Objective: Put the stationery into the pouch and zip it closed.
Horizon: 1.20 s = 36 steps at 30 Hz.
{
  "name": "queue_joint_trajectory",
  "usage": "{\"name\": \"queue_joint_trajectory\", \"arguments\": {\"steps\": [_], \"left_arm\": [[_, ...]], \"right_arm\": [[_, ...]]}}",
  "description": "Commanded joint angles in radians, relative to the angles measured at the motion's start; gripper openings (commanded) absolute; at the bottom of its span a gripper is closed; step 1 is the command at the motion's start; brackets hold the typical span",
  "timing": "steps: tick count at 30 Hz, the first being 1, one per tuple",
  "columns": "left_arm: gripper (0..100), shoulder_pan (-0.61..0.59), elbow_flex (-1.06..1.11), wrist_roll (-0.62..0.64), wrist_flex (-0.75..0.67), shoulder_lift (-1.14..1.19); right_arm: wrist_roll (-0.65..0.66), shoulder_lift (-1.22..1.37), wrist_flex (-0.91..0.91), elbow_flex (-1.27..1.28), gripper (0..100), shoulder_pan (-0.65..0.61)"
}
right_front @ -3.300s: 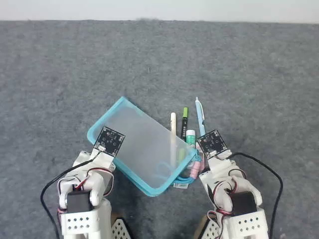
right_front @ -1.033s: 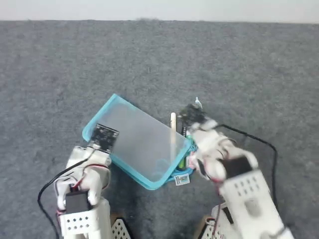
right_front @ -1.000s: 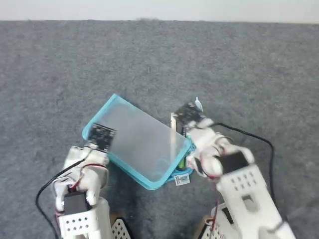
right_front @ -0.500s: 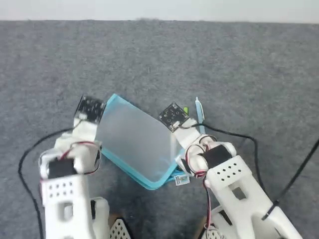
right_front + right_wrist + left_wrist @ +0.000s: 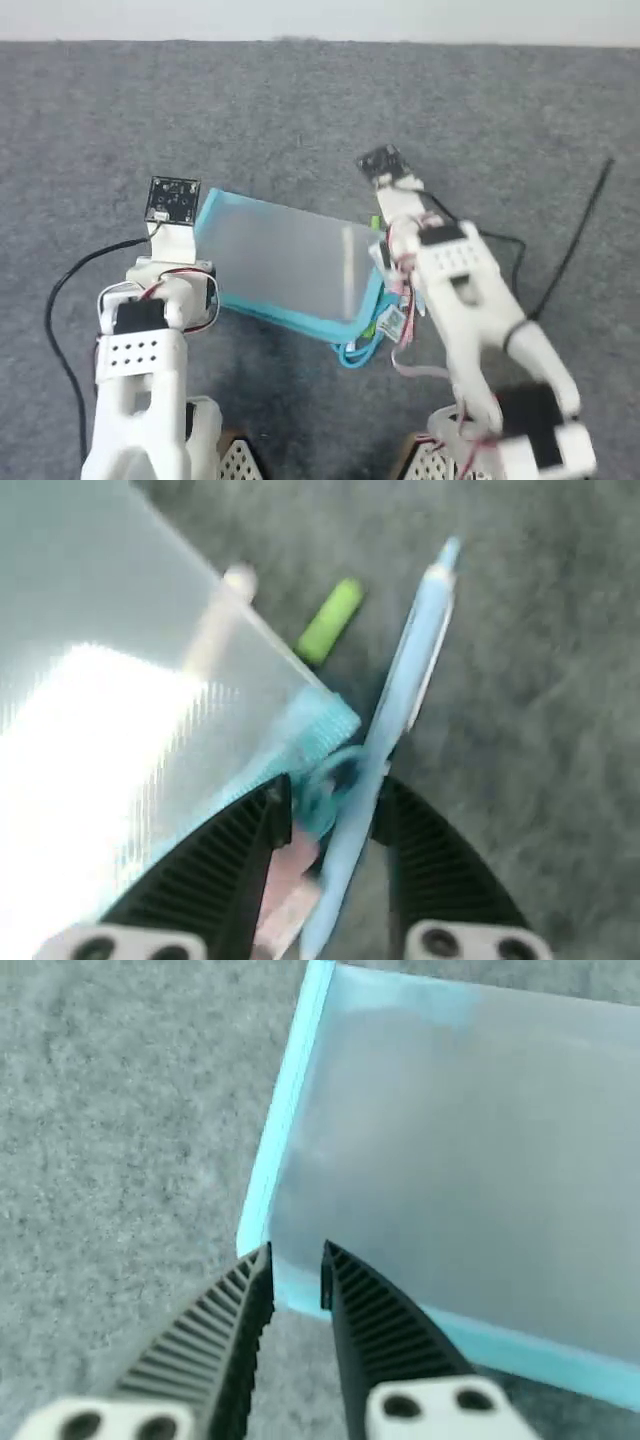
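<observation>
Hovering over one corner of the pouch (image 5: 285, 262), my left pincer (image 5: 295, 1260) is only a little open. There is a narrow gap between its two black toothed fingers, and the teal border of the pouch shows through this gap. It has hold of nothing that I can see. The pouch lies flat on the grey carpet (image 5: 300, 100) between my two arms, with its frosted clear face up and the teal border all around. My right pincer (image 5: 333, 792) is at the opposite end of the pouch, at the corner where the zip ends, and it is about half open. Between its fingers are the blue pen (image 5: 400, 680) and the teal zip end of the pouch. The pen runs close along the inside of one finger, and its tip points away from the pouch. Whether the fingers press on it I cannot tell. The green marker (image 5: 330, 620) lies on the carpet just beside the pouch edge, near the blue pen but apart from it. The white pen (image 5: 222, 615) crosses the same edge; one end sticks out, and the rest shows through the clear face. I cannot tell if it is inside or under. A pink piece (image 5: 285, 875) sits against that pouch corner, too blurred to name.
</observation>
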Motion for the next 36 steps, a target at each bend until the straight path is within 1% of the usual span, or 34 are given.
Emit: {"name": "queue_joint_trajectory", "arguments": {"steps": [1, 4, 6, 11, 15, 22, 26, 30, 36], "left_arm": [[8, 0.009, 0.013, 0.020, -0.100, 0.000], [8, 0.009, 0.048, 0.020, -0.149, 0.000], [8, 0.009, 0.076, 0.020, -0.186, 0.000], [8, 0.009, 0.099, 0.020, -0.210, 0.000], [8, 0.015, 0.101, 0.020, -0.207, 0.002], [8, 0.017, 0.101, 0.020, -0.209, 0.005], [8, 0.017, 0.101, 0.020, -0.209, 0.005], [8, 0.017, 0.101, 0.020, -0.209, 0.005], [8, 0.018, 0.101, 0.020, -0.210, 0.002]], "right_arm": [[-0.015, 0.128, -0.012, -0.221, 16.6, 0.035], [-0.052, 0.197, 0.002, -0.353, 16.6, 0.081], [-0.057, 0.211, 0.065, -0.400, 16.7, 0.114], [-0.055, 0.180, 0.179, -0.376, 16.9, 0.154], [-0.054, 0.180, 0.117, -0.290, 16.9, 0.140], [-0.077, 0.179, 0.047, -0.279, 17.0, 0.082], [-0.137, 0.179, 0.045, -0.279, 17.0, 0.077], [-0.143, 0.171, 0.045, -0.258, 17.0, 0.084], [-0.143, 0.166, 0.065, -0.247, 17.0, 0.061]]}}
